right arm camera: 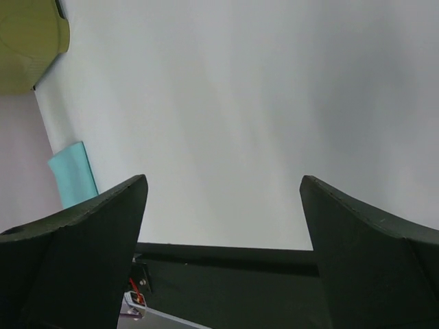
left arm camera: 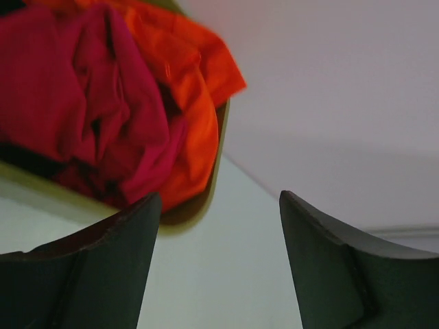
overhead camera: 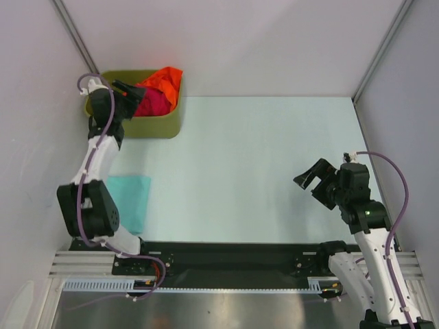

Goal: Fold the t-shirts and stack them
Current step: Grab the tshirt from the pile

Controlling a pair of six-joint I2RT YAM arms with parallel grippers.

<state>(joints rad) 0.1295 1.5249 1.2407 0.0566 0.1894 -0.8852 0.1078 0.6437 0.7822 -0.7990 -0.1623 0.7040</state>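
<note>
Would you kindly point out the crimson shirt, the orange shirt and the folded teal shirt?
crimson shirt (left arm camera: 75, 96): left wrist view, its bunched middle.
orange shirt (overhead camera: 167, 79): top external view, its bright upper fold.
folded teal shirt (overhead camera: 132, 199): top external view, its flat middle.

No readable text, labels, brands or numbers in any view. The t-shirts (overhead camera: 159, 92), tub (overhead camera: 147, 127) and table (overhead camera: 247, 171) carry no legible markings.
</note>
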